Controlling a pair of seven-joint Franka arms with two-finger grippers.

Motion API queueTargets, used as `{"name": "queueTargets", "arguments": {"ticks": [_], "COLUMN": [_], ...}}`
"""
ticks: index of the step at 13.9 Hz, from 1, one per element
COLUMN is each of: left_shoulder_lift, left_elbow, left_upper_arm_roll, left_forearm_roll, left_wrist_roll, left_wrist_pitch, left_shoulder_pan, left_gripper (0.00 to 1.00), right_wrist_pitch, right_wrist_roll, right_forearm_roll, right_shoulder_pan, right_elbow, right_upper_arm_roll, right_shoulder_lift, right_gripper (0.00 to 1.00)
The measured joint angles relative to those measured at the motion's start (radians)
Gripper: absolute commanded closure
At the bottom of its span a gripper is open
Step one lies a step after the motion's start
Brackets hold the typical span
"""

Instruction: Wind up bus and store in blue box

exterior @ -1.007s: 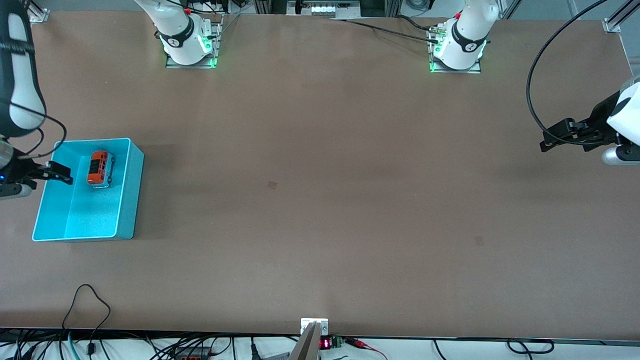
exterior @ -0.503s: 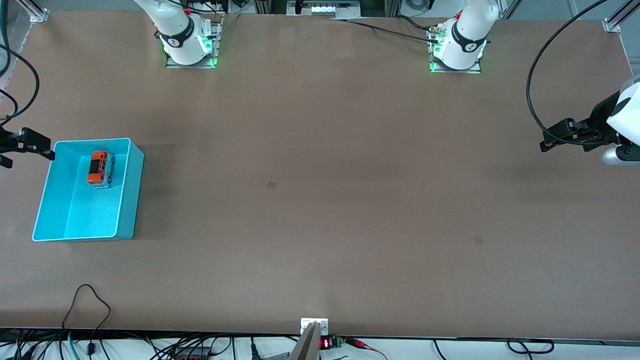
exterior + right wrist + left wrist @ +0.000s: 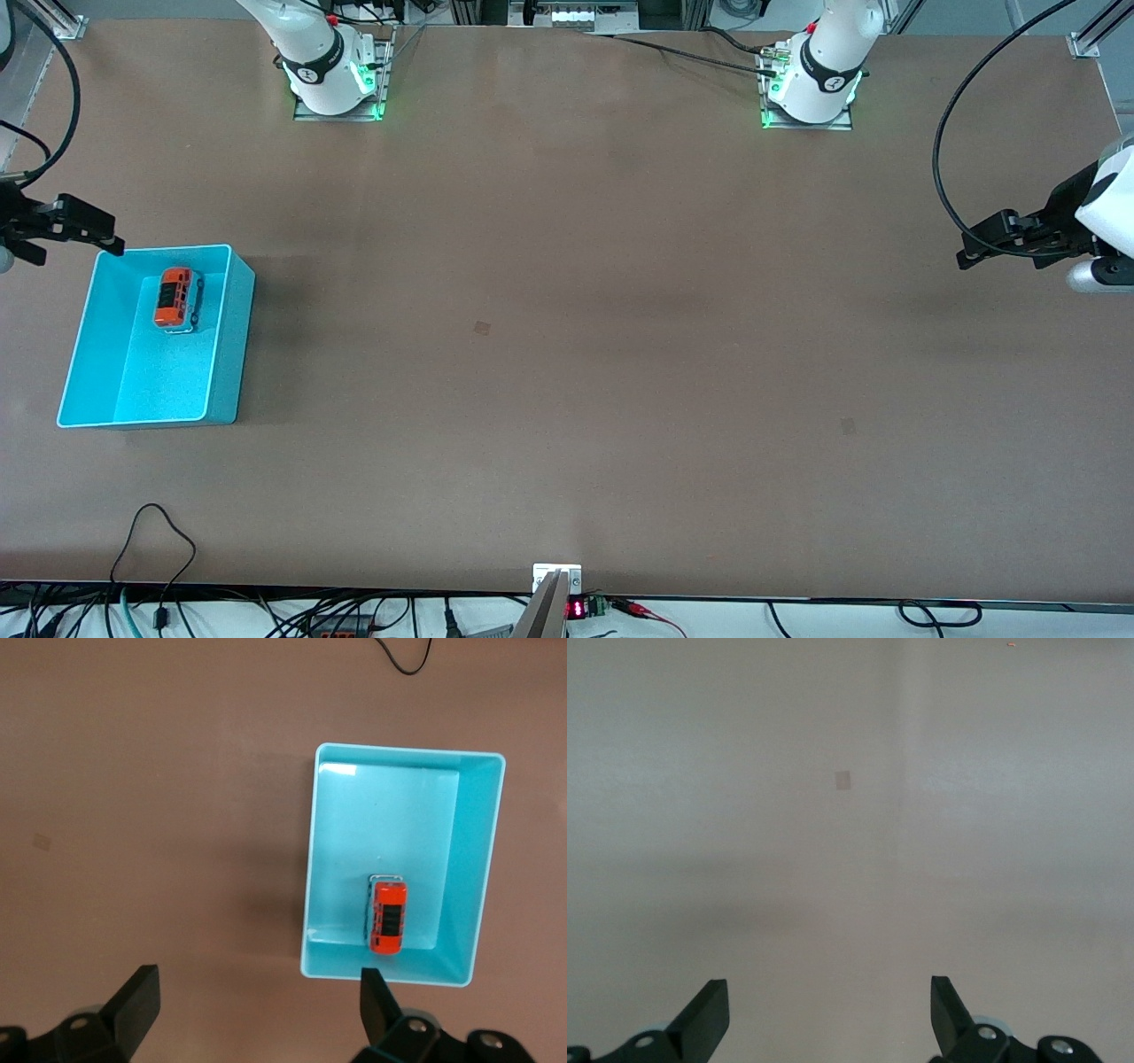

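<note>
The orange-red bus (image 3: 174,299) lies inside the blue box (image 3: 226,354), in the part of the box farther from the front camera. The box stands at the right arm's end of the table. The right wrist view shows the bus (image 3: 388,917) in the box (image 3: 316,859) from above. My right gripper (image 3: 89,228) is open and empty, up in the air over the bare table just off the box's farther rim; in its own view (image 3: 257,997) it is apart from the box. My left gripper (image 3: 974,252) is open and empty over the bare table at the left arm's end (image 3: 829,1010) and waits.
Both arm bases (image 3: 332,75) stand along the table edge farthest from the front camera. Cables (image 3: 155,532) lie at the edge nearest the front camera. A small dark mark (image 3: 482,327) is on the brown tabletop.
My right gripper has risen out of the blue box and moved off its farther rim, empty. The bus stays in the box. The left arm has not moved.
</note>
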Motion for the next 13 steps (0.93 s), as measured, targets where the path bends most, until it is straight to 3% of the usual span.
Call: {"name": "queueTargets", "arguments": {"ticks": [13], "left_shoulder_lift": [-0.001], "left_elbow": [0.0], "left_upper_arm_roll": [0.002], "left_forearm_roll": [0.0], "left_wrist_roll": [-0.001], "left_wrist_pitch": [0.004], "left_shoulder_pan": [0.004], "left_gripper": [0.0], "right_wrist_pitch": [-0.003], "right_wrist_roll": [0.042], "right_forearm_roll": [0.0], "right_shoulder_pan": [0.004], "right_elbow": [0.003], "right_upper_arm_roll": [0.007], "right_shoulder_lift": [0.005], "right_gripper": [0.0]}}
